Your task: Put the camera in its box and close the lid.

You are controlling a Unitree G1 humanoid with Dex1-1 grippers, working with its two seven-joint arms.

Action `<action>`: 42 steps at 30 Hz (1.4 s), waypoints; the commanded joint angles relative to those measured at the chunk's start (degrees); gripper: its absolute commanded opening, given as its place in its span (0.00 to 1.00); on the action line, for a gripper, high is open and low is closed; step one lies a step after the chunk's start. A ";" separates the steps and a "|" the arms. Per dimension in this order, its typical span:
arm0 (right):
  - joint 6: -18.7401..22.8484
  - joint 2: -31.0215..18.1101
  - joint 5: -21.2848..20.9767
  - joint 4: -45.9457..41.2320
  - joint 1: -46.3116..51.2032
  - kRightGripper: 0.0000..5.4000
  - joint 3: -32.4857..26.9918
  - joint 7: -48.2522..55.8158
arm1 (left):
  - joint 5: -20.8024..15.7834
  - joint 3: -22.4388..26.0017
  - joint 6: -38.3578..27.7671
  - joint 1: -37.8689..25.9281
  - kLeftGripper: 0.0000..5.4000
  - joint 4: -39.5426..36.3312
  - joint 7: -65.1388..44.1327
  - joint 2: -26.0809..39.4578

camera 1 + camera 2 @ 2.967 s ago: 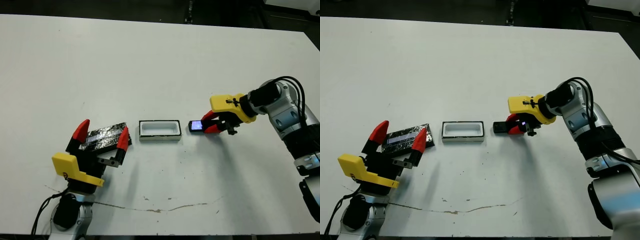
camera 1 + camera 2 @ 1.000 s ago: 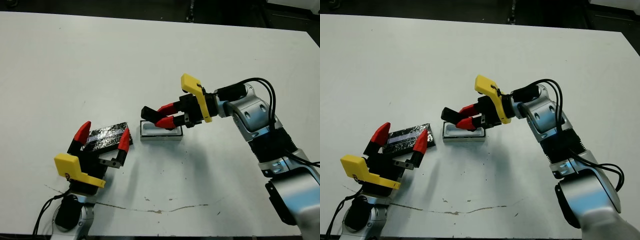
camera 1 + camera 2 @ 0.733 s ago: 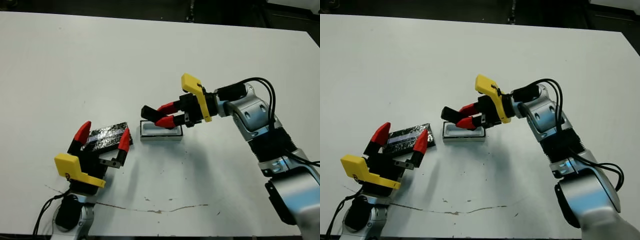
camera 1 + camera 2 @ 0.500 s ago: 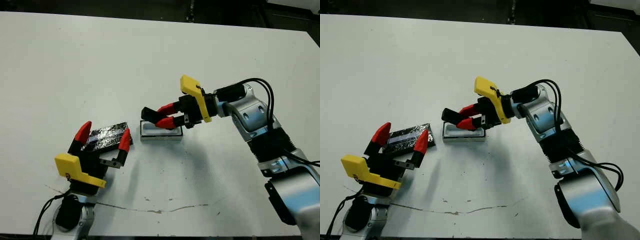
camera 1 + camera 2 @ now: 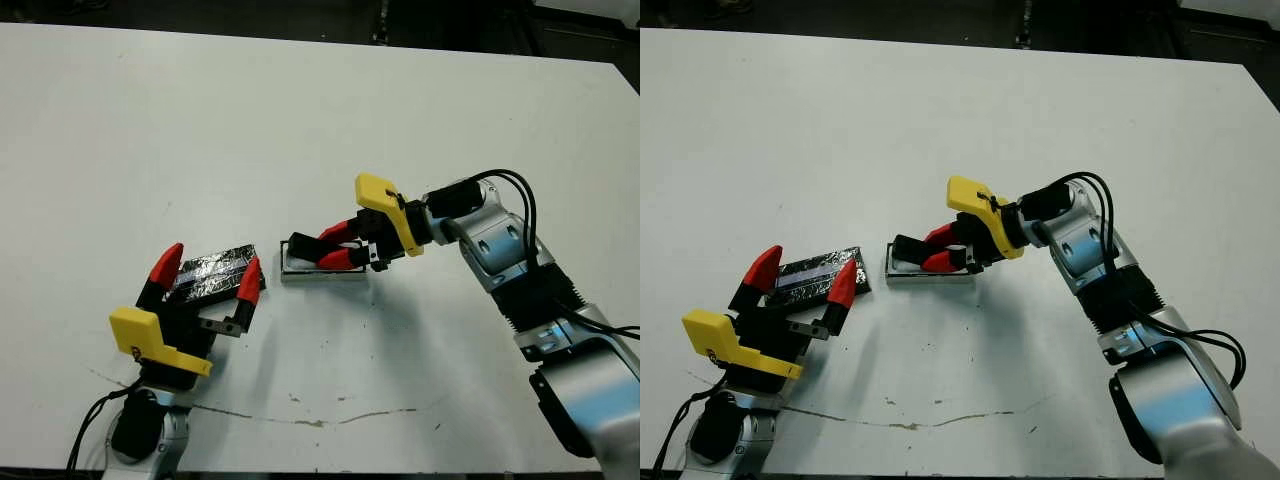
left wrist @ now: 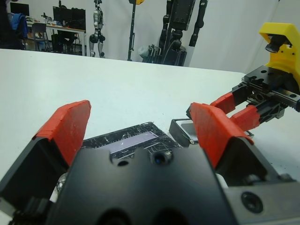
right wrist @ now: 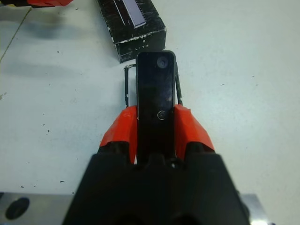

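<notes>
Step in hand: seating the camera (image 7: 156, 89). The right gripper (image 5: 335, 249) is clamped on it, the bar lined up lengthwise just over the box (image 5: 321, 272) at mid-tabletop (image 5: 300, 120). The left gripper (image 5: 205, 276) sits spread apart above and short of the lid (image 5: 210, 273), beside the box. Next, by my reading: lower, level the bar, release, then fetch the lid.
</notes>
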 commanded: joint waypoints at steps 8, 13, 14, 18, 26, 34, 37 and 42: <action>-0.88 -2.06 -0.41 1.13 1.12 0.31 -0.13 1.70 | 0.28 0.05 0.29 0.91 1.00 0.18 0.17 0.01; 2.84 -3.27 -1.23 0.14 0.09 0.31 0.55 1.92 | 0.41 0.07 0.29 0.90 1.00 0.21 0.23 0.04; 3.17 -3.41 -1.27 0.17 -0.10 0.31 0.63 2.07 | 0.50 0.06 0.42 0.91 1.00 0.14 0.33 0.04; 4.06 -3.71 -0.92 0.02 -0.31 0.31 0.35 2.44 | -0.06 0.08 0.63 0.93 1.00 0.02 0.20 -0.12; 5.36 -4.19 -1.45 -0.32 -0.63 0.31 1.01 2.68 | 0.17 -0.03 0.86 1.05 1.00 -0.26 0.37 -0.04; 7.70 -5.10 -2.03 -1.63 -0.90 0.31 1.82 2.35 | 0.17 0.02 0.77 1.04 1.00 -0.16 0.38 -0.09; 8.30 -4.80 -1.34 -0.68 -1.09 0.38 1.64 3.05 | 0.03 0.07 0.46 0.88 1.00 0.11 -0.02 0.13; 4.98 -4.64 -2.19 -0.49 -1.15 0.50 1.65 2.30 | 0.58 -0.14 0.36 1.06 1.00 -0.12 0.26 0.06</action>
